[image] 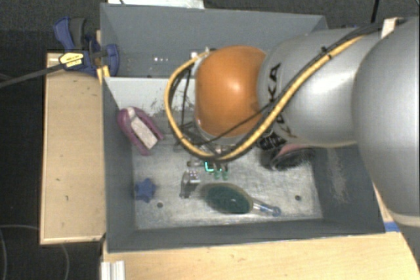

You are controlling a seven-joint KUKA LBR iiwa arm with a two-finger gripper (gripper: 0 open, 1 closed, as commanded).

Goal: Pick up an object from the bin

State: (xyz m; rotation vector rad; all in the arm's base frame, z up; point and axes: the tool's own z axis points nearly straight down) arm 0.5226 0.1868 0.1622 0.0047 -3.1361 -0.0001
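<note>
My gripper (191, 184) hangs low over the front middle of the bin, beneath the orange dome. Just to its right on the floor lies a dark green oval brush head with a blue handle (228, 199). I cannot tell whether the gripper touches it. A small blue crumpled thing (144, 189) rests to the left, near the front left corner. Further back on the left, a purple and pink block-shaped thing (139, 129) leans against the bin's left wall.
A dark round thing with a pink rim (289, 155) lies on the right of the bin, half hidden by the arm. The arm and its dome cover the bin's middle and back.
</note>
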